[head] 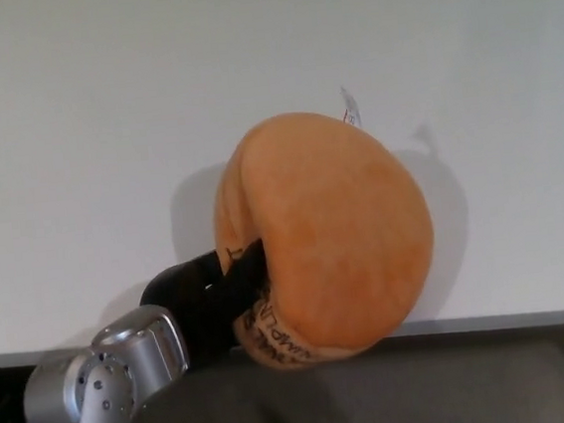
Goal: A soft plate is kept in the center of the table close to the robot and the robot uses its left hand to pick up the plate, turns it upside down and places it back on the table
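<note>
Nearest the camera, the robot's silver left wrist comes up from the lower left corner, and the black left hand [210,296] is closed on the near left edge of the soft orange plate [329,229], with dark fingers [246,275] tucked into a fold of the rim. The plate is lifted and tipped up on its side, its broad smooth face toward the camera, hanging over the near edge of the white surface [103,119] and casting a shadow on it behind. Whether any part of it touches the surface cannot be told.

By the look of it, the pick-up is done and the turn is under way. Finishing the flip and setting the plate back down flat near the middle of the surface are left.

Dark printed lettering runs along the plate's lower rim beside the hand, but it is curved, partly hidden and too blurred to read. A small tag [350,105] sticks up past the plate's far edge. The right hand is not in view.
</note>
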{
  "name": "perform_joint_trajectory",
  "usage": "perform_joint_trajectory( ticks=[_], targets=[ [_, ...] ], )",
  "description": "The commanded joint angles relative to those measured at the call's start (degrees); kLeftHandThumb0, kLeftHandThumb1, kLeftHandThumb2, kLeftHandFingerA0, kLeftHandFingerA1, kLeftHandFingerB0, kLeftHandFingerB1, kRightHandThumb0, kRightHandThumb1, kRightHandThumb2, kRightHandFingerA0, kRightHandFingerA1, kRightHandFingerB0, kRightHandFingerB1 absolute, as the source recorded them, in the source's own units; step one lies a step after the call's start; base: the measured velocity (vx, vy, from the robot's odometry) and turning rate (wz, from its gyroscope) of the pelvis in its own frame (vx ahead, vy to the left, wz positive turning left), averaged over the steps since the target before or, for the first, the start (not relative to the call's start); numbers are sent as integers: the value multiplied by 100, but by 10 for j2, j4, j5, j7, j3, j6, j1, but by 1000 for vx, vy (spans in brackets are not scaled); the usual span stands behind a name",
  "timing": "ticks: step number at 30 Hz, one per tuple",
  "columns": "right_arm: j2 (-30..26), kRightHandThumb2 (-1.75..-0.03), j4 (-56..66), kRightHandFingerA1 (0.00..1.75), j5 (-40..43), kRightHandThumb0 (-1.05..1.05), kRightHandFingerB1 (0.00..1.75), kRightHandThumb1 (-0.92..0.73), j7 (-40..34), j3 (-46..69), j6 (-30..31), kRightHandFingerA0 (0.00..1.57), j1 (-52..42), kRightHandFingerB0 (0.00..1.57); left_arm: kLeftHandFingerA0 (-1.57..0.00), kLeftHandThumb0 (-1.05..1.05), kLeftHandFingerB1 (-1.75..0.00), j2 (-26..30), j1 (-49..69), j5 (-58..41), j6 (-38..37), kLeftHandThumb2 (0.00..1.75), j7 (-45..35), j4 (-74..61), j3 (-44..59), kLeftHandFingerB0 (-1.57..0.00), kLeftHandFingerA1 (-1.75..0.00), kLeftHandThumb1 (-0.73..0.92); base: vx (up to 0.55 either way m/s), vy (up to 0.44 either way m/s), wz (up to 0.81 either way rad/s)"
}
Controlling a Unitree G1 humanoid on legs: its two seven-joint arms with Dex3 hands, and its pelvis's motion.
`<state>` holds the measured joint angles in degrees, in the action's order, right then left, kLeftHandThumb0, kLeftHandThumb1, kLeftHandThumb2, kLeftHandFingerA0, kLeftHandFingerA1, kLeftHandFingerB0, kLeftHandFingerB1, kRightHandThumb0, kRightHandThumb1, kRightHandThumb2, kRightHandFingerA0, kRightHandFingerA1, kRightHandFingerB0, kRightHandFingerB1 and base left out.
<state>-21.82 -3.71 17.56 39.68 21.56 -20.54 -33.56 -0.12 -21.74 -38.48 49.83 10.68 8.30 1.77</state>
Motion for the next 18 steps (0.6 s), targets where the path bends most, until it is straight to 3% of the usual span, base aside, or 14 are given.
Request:
perform_joint_trajectory(
  ticks=[1, 8, 9, 10, 11, 12, 13, 14, 15, 16, 17, 18],
  targets=[
    [-9, -74, -1, 47, -2, -73, 22, -92, -4, 3, -1, 29, -4, 7, -102, -46, -166, -12, 7, 16, 26, 67, 8, -8, 22, -68, -175, 86, 0, 0, 0],
    [-9, -72, 7, 45, 2, -75, 23, -92, -4, 2, 10, 28, -9, 6, -103, -46, -164, -38, 6, 29, 13, 67, 32, -7, 47, -72, -175, 86, 0, 0, 0],
    [-9, -109, 6, 54, -1, -75, 27, -77, -5, 3, 7, 24, -10, 6, -102, -46, -165, -42, 8, 31, 11, 67, 34, -9, 50, -71, -175, 86, 0, 0, 0],
    [-9, -72, 6, 45, -3, -75, 24, -92, -6, 3, 5, 29, -10, 6, -102, -46, -166, -46, 8, 33, 9, 67, 36, -9, 53, -70, -175, 86, 0, 0, 0],
    [-9, -72, 6, 45, -3, -75, 24, -92, -6, 3, 5, 29, -10, 6, -102, -46, -166, -49, 7, 37, 9, 67, 37, -9, 56, -70, -175, 86, 0, 0, 0],
    [-9, -111, 6, 56, 0, -75, 26, -77, -5, 3, 7, 25, -10, 3, -101, -45, -165, -55, 8, 38, 5, 67, 41, -11, 61, -67, -175, 86, 0, 0, 0],
    [-8, -111, 5, 56, 1, -75, 26, -77, -5, 2, 8, 25, -9, 3, -101, -45, -165, -58, 9, 40, 4, 67, 43, -12, 64, -67, -175, 86, 0, 0, 0],
    [-9, -73, 4, 46, 4, -74, 21, -92, -2, 2, 10, 28, -9, 6, -102, -44, -163, -60, 12, 43, 2, 66, 39, -13, 62, -73, -175, 86, 0, 0, 0],
    [-9, -111, 2, 56, 4, -74, 26, -78, -1, 3, 9, 24, -9, 3, -102, -43, -162, -62, 14, 45, 2, 66, 39, -14, 63, -74, -175, 85, 0, 0, 0],
    [-9, -111, 1, 56, 4, -74, 26, -78, -1, 3, 6, 24, -9, 3, -102, -43, -162, -65, 13, 46, 4, 66, 41, -14, 65, -74, -175, 85, 0, 0, 0],
    [-6, -72, 3, 48, 4, -75, 21, -92, -4, 3, 7, 30, -9, 8, -102, -43, -165, -65, 14, 49, 4, 67, 38, -12, 65, -72, -175, 86, 0, 0, 0],
    [-5, -72, 4, 48, 4, -75, 21, -92, -5, 3, 8, 30, -10, 8, -102, -43, -165, -66, 14, 51, 5, 67, 37, -11, 66, -72, -175, 86, 0, 0, 0]
  ],
)
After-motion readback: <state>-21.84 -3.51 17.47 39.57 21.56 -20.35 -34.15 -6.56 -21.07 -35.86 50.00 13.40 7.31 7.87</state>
